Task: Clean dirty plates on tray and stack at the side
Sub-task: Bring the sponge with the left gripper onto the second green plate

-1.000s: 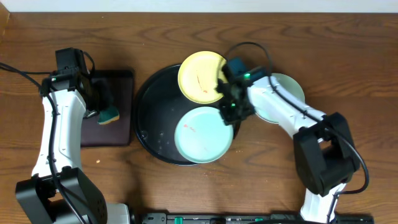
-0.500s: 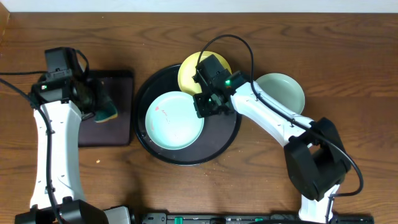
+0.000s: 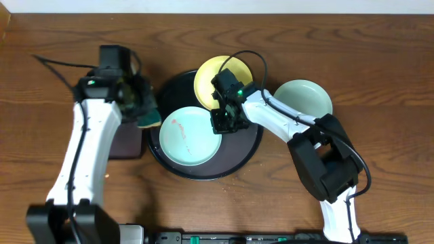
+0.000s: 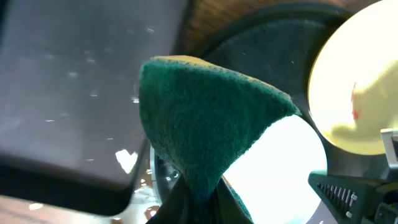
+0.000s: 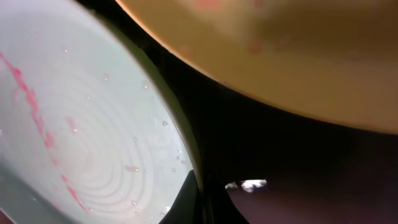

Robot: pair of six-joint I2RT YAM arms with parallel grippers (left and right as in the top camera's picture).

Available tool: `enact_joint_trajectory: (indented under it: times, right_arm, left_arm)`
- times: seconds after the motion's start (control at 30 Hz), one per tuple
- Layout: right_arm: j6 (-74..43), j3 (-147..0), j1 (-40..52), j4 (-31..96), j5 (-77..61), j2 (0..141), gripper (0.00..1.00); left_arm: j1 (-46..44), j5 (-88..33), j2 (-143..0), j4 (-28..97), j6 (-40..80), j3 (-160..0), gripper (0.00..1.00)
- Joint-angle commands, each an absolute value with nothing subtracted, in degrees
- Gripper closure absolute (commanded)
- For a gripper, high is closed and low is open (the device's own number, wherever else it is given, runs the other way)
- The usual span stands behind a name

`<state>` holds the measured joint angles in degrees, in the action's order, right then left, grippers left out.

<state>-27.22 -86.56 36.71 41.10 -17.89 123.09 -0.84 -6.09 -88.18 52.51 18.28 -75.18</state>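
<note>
My left gripper [image 3: 137, 106]: clamped on green sponge [image 4: 205, 124], over tray [image 3: 248, 145] rim.
My right gripper [image 3: 221, 126]: pinching rim of 1 mint plate [image 3: 184, 135].

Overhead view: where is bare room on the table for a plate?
Bare wood lies right of the mint plate outside the round tray, and between the tray's front rim and the left arm. Crowded: over the tray, where the right gripper, sponge, yellow plate and smeared mint plate meet.
</note>
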Motion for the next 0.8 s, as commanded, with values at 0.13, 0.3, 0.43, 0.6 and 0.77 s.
enact_joint_trajectory:
  times: [0.13,0.3,0.43,0.6,0.77]
  right_arm:
    - [-28.7,-87.4,36.1,40.6,-20.0,125.7,0.99]
    - [-28.7,-87.4,36.1,40.5,-20.0,125.7,0.99]
    - [-28.7,-87.4,36.1,40.5,-20.0,125.7,0.99]
    - [-28.6,-87.4,36.1,40.5,-19.9,125.7,0.99]
    - [-28.6,-87.4,36.1,40.4,-19.7,125.7,0.99]
  left_arm:
    - [-8.1,-6.4,-96.6,52.0,24.2,-76.0,0.93]
    - [-11.6,-2.3,-103.4,51.9,30.8,-76.0,0.93]
    - [-13.5,-0.4,-108.7,51.2,33.9,-76.0,0.93]
    - [-15.7,-0.4,-114.9,50.2,34.8,-76.0,0.92]
    - [-17.4,-8.1,-116.8,49.8,24.0,-76.0,0.93]
